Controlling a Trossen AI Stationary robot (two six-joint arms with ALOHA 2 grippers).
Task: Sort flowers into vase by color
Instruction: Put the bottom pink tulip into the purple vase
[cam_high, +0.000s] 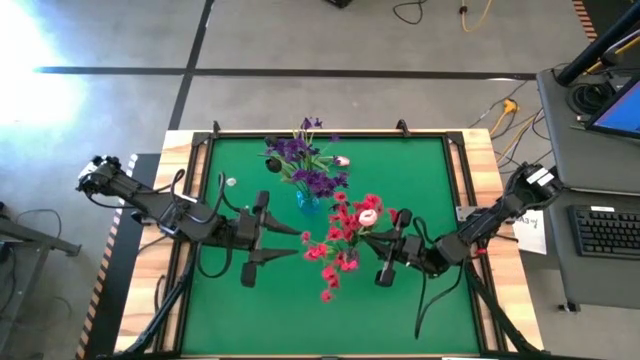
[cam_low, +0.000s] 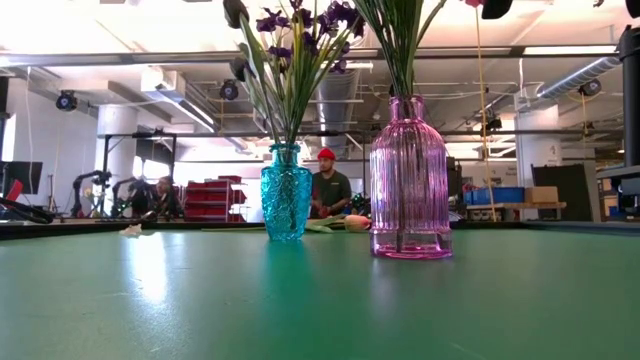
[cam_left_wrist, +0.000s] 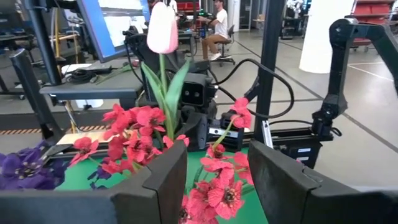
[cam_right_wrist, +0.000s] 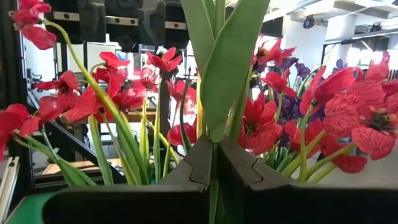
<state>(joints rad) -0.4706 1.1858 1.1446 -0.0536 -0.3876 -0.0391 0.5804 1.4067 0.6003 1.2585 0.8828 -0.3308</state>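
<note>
A blue vase (cam_high: 308, 201) (cam_low: 286, 205) holds purple flowers (cam_high: 300, 160). Beside it, a pink ribbed vase (cam_low: 409, 180) holds red flowers (cam_high: 340, 245) (cam_right_wrist: 124, 93). A white-pink tulip (cam_left_wrist: 163, 28) (cam_high: 367, 216) stands upright among the red blossoms. My right gripper (cam_high: 363, 238) (cam_right_wrist: 214, 155) comes from the table's right and is shut on the tulip's stem. My left gripper (cam_high: 302, 246) (cam_left_wrist: 217, 186) is open at blossom height on the left side of the red bunch, holding nothing. Whether the tulip's lower end is in the pink vase is hidden. My right gripper pinches the tulip's green stem and leaves (cam_right_wrist: 214, 134) between its two fingers, well below the bud. The fingers come in level from the table's right and lie across the stem. The tulip stands upright in the hold, bud above the red blossoms; its lower end is hidden.
A second white-pink tulip bud (cam_high: 343, 161) lies on the green mat (cam_high: 420, 170) by the purple flowers, toward the far edge. A small white object (cam_high: 231, 182) lies on the left. Bare mat stretches along the near edge. People sit in the room behind (cam_low: 327, 185).
</note>
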